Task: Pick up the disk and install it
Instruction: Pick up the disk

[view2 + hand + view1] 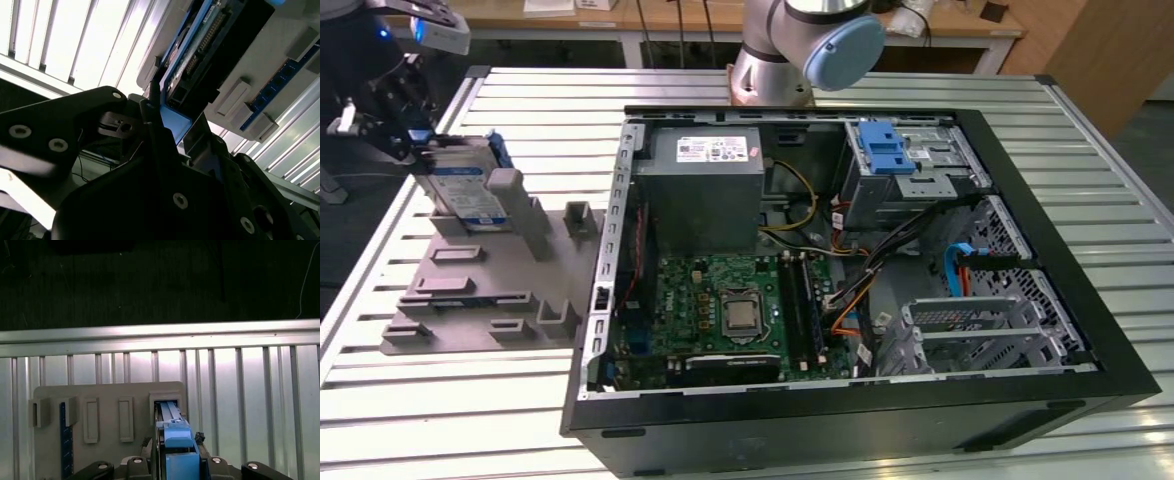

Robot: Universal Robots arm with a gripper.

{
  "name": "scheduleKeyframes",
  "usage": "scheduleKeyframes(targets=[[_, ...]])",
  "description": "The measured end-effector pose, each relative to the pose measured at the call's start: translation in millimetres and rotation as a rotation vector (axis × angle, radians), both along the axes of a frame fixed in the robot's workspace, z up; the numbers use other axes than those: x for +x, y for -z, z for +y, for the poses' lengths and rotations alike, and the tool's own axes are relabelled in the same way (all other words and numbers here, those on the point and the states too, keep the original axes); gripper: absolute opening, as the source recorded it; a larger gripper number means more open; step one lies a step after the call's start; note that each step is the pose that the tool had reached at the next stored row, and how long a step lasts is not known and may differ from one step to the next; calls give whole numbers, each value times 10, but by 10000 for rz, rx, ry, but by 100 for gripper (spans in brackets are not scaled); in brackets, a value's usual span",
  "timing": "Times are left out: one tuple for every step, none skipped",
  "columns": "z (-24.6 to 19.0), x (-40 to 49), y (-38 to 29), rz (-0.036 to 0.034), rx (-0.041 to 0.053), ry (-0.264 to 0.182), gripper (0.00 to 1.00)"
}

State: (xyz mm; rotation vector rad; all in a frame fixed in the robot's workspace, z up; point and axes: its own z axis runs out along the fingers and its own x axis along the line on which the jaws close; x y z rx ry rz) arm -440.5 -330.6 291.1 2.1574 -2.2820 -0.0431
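My fingers (154, 107) are closing on the disk (464, 185), one on each side of its blue bracket. The second wrist view shows that best, but the place they will grip sits in shadow there. In the exterior view my fingertips are hidden behind the disk and the upper part of my wrist is cut off by the frame.

The disk stands upright on edge in a slot of the grey fixture (467, 290), near the tabletop (454, 400) edge on the exterior view's left, toward the far corner. Its lower part is sunk in the slot and hidden, and its label is only partly readable as blue and white. The first wrist view has the disk (177, 445) edge-on, just the bracket and a thin silver strip. The second wrist view has its (210, 50) board side, cropped at the top.

A blue strip (62, 435) sits in another fixture slot; can't tell what it is.

Toward the exterior view's right the open computer case (854, 420) lies on the tabletop, just beside the fixture. The drive cage (914, 175) with its blue latch (887, 150) is in the case's far corner, its inside blocked by the latch and cables. My arm base (787, 45) stands at the tabletop's far edge, cropped.
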Motion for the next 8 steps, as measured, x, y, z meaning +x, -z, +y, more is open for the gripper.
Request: scheduleKeyframes(targets=[[0, 0, 1, -2, 1, 0, 42], [0, 0, 2, -3, 1, 0, 42], [0, 0, 2, -3, 1, 0, 42], [0, 0, 2, -3, 1, 0, 42], [0, 0, 2, -3, 1, 0, 42], [0, 0, 2, -3, 1, 0, 42], [0, 0, 3, -3, 1, 0, 42], [0, 0, 3, -3, 1, 0, 42]])
